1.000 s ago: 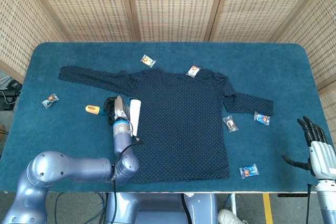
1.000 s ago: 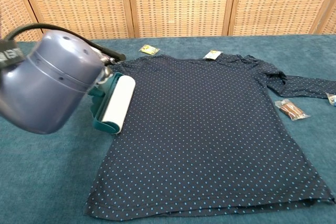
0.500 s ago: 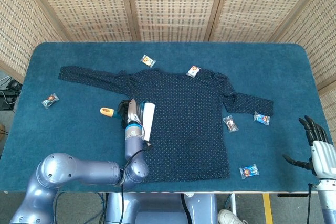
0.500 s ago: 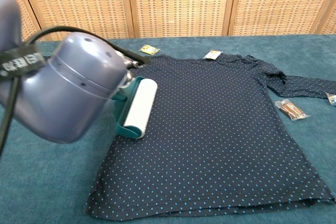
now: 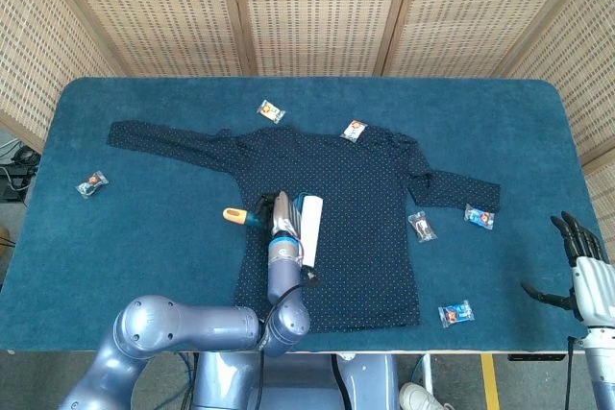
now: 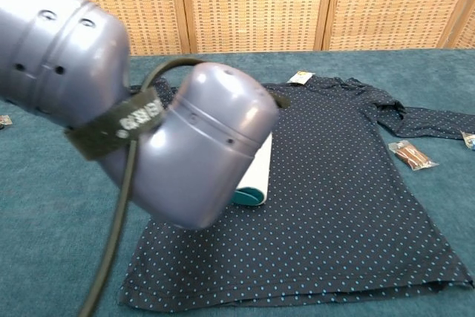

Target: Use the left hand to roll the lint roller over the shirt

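Left hand: your left hand (image 5: 280, 211) grasps the lint roller (image 5: 309, 229) by its teal handle, over the middle of the shirt (image 5: 356, 228). In the chest view your own arm blocks the hand, so only the head view shows the grip, and it is small there.
Lint roller: its white drum lies flat on the fabric, long axis running from the far edge of the table (image 5: 144, 237) toward the near edge. That puts the rolling direction across the shirt, left edge to right edge. In the chest view only the drum's near end and teal cap (image 6: 249, 196) show past your elbow.
Handle tip: the orange end (image 5: 232, 214) points toward the left edge and sits just off the shirt's side, so your wrist trails the drum rather than riding over it.
Shirt: dark, dotted, spread flat in the middle of the table, sleeves out toward the left and right edges. Spread like this it gives you a long flat run; the half toward the right edge looks not yet covered.
Right hand: your right hand (image 5: 582, 256) hovers over the near right corner, fingers apart, holding nothing, well apart from the shirt.
Wrappers: small packets (image 5: 421, 226) lie around the shirt's edges; one (image 5: 354, 129) touches the collar.
Risk: I'd judge loose fabric could bunch ahead of the sticky drum if you press hard.
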Robot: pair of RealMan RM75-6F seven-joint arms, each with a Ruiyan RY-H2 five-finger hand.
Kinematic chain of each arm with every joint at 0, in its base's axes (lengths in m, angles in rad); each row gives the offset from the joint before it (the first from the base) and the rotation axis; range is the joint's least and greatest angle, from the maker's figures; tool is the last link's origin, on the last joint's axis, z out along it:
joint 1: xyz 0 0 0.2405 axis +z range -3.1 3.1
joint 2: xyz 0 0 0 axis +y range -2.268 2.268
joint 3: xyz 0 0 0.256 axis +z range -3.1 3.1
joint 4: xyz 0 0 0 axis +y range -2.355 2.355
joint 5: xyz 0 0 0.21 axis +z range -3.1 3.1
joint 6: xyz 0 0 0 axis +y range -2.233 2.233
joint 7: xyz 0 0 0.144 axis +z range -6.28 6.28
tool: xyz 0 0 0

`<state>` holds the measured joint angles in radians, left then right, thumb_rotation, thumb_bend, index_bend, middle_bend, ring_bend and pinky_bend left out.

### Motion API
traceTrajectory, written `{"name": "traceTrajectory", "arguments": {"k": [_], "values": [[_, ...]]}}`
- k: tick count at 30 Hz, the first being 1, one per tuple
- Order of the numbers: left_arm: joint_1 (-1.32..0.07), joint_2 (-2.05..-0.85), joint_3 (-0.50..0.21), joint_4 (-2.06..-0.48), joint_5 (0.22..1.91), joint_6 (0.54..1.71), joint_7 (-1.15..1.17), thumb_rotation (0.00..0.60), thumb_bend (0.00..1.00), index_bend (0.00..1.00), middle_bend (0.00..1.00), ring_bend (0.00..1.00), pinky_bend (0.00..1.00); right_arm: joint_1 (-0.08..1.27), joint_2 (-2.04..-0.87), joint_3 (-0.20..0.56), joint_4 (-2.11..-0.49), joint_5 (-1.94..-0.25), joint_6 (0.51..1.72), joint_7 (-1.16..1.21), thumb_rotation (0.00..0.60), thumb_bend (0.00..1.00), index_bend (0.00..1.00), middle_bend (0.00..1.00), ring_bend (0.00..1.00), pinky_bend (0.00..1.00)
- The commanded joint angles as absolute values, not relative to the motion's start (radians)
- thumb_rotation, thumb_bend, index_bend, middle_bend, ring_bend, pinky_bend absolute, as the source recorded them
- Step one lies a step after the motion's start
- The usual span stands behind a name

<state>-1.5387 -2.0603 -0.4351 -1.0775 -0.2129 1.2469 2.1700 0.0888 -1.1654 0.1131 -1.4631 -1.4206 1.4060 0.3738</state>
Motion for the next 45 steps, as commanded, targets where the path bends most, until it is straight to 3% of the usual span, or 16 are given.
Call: {"name": "traceTrajectory", "arguments": {"k": [1, 13, 24, 30, 34, 38, 45], "values": [[-1.556, -2.081, -0.456, -1.052, -0.212, 1.242, 2.182, 0.600, 1.00, 0.91, 0.91, 0.81, 0.72, 0.089, -1.165, 0.113, -1.460, -1.419, 1.404, 0.376, 0.600, 0.14, 0.09, 0.00, 0.00, 0.00], [-1.480, -2.019, -0.440, -1.115, -0.200, 1.282, 2.180, 0.600, 1.00, 0.91, 0.91, 0.81, 0.72, 0.091, -1.171, 0.109, -1.460, -1.429, 1.405, 0.363, 0.600, 0.14, 0.09, 0.00, 0.00, 0.00], [-1.296, -1.803, -0.360, -1.356, -0.178, 1.322, 2.082, 0.600, 1.00, 0.91, 0.91, 0.81, 0.72, 0.083, -1.170, 0.104, -1.488, -1.451, 1.441, 0.311, 0.600, 0.14, 0.09, 0.00, 0.00, 0.00], [-1.203, -1.664, -0.330, -1.498, -0.123, 1.289, 1.961, 0.600, 1.00, 0.91, 0.91, 0.81, 0.72, 0.079, -1.174, 0.097, -1.507, -1.474, 1.465, 0.266, 0.600, 0.14, 0.09, 0.00, 0.00, 0.00], [-1.123, -1.547, -0.296, -1.602, -0.005, 1.202, 1.803, 0.600, 1.00, 0.89, 0.88, 0.80, 0.67, 0.074, -1.176, 0.095, -1.520, -1.488, 1.488, 0.233, 0.600, 0.14, 0.09, 0.00, 0.00, 0.00], [-1.062, -1.476, -0.264, -1.647, 0.131, 1.139, 1.649, 0.600, 1.00, 0.87, 0.87, 0.78, 0.65, 0.071, -1.178, 0.095, -1.527, -1.491, 1.498, 0.212, 0.600, 0.14, 0.09, 0.00, 0.00, 0.00], [-0.957, -1.397, -0.213, -1.692, 0.241, 1.141, 1.413, 0.600, 1.00, 0.85, 0.83, 0.75, 0.64, 0.066, -1.184, 0.090, -1.540, -1.510, 1.523, 0.165, 0.600, 0.14, 0.09, 0.00, 0.00, 0.00]]}}
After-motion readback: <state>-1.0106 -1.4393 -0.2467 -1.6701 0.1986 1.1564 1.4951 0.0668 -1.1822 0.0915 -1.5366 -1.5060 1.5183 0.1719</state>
